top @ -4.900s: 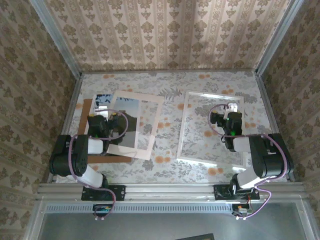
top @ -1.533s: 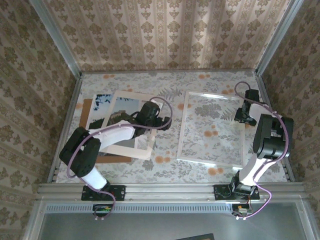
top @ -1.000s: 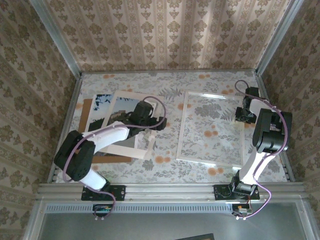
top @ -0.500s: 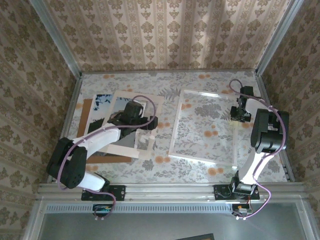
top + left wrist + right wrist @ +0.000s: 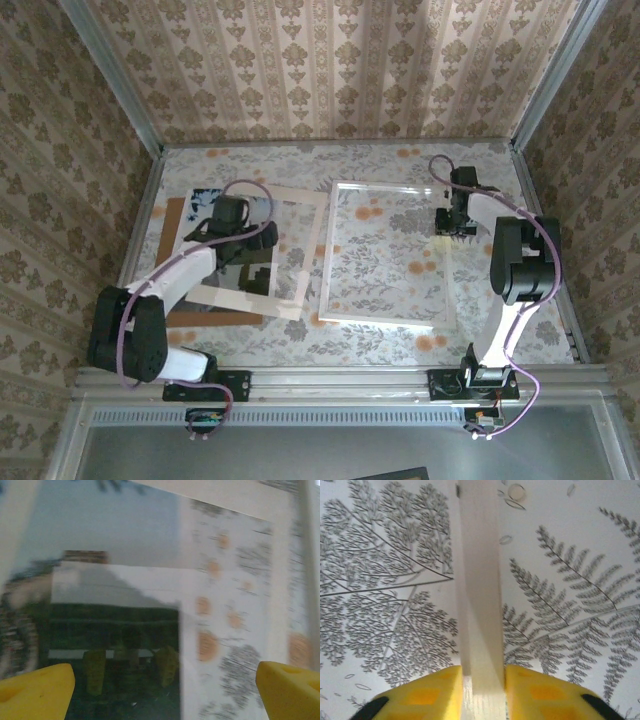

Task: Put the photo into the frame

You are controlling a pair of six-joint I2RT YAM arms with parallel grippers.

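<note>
While right gripper (image 5: 481, 677) pinches edge of one frame (image 5: 385, 255), now dragged left, left gripper (image 5: 162, 687) hovers wide open over one photo (image 5: 110, 555).

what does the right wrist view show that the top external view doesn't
Right wrist view: close up, the right hand has its yellow fingers pressed against either side of the frame at its thin white edge, above the grey fern print of the table.
Top external view: the whole frame lying right of the white mat, the photo partly under that mat, the brown board beneath, and the left hand open above them.
Both: the right hand at the frame's right edge.
</note>
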